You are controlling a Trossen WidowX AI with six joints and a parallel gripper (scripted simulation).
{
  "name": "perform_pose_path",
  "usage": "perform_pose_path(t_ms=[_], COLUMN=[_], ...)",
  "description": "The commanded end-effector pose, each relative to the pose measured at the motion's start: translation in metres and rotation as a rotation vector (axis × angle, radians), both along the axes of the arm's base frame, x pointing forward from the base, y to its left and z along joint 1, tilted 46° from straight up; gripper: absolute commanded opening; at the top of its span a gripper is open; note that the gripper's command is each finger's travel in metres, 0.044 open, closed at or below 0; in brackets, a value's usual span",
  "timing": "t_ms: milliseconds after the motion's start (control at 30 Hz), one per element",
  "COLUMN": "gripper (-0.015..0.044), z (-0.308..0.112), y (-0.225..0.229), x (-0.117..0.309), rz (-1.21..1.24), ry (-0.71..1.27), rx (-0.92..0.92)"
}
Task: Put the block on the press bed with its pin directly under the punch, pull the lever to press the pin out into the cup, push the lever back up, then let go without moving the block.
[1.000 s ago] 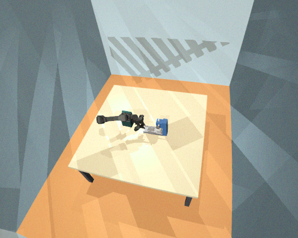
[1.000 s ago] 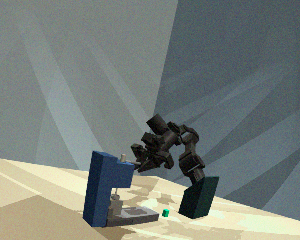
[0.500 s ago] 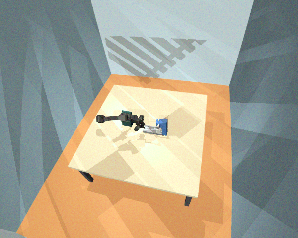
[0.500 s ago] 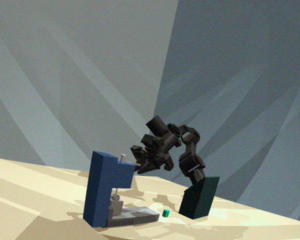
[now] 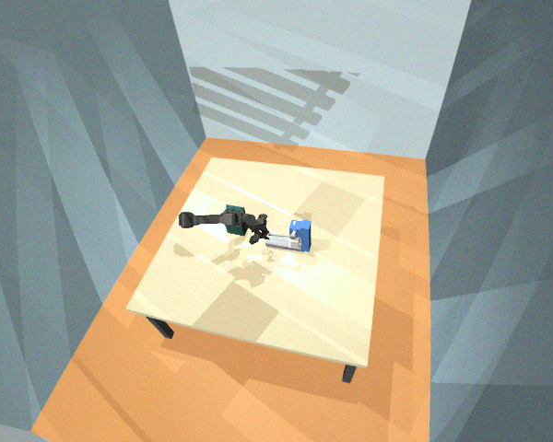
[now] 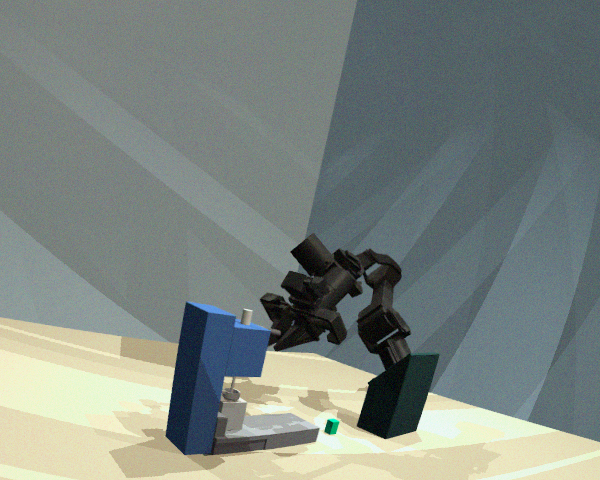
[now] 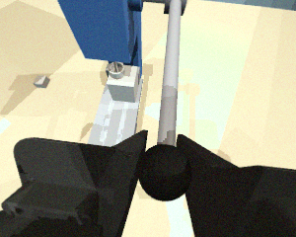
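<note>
The light grey block (image 6: 233, 415) (image 7: 124, 90) stands on the grey press bed (image 5: 282, 241) (image 6: 290, 426) (image 7: 103, 129), under the head of the blue press (image 5: 306, 233) (image 6: 185, 382) (image 7: 101, 30). The thin punch (image 6: 233, 384) reaches down into a round ring (image 6: 230, 395) (image 7: 116, 74) at the block's top. The pin is not visible, and I cannot make out a cup. My gripper (image 6: 276, 342) (image 7: 162, 137) is shut on the black-knobbed end of the grey lever (image 6: 275, 331) (image 7: 171, 64), in front of the press head and above the bed. The fingers are clear of the block.
A small green cube (image 6: 332, 426) lies on the table between the bed's front end and the dark arm base (image 6: 401, 397). A small grey cube (image 7: 41, 81) lies left of the press in the wrist view. The blue press column stands behind the block.
</note>
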State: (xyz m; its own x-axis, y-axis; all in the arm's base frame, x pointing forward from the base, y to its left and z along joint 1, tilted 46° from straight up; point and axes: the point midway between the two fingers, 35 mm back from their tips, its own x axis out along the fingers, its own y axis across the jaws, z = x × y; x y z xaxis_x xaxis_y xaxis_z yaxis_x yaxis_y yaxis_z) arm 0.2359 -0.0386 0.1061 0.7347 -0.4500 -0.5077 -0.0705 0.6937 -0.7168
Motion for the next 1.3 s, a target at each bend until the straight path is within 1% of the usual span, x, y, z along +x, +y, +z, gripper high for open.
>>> perform_pose_path(t_ms=[0, 1267], gripper=[0.0000, 0.0000], z=[-0.0016, -0.0052], y=[0.0000, -0.0041], x=[0.0014, 0.0028], rz=[0.008, 0.008], ry=[0.001, 0.000], rx=[0.002, 0.001])
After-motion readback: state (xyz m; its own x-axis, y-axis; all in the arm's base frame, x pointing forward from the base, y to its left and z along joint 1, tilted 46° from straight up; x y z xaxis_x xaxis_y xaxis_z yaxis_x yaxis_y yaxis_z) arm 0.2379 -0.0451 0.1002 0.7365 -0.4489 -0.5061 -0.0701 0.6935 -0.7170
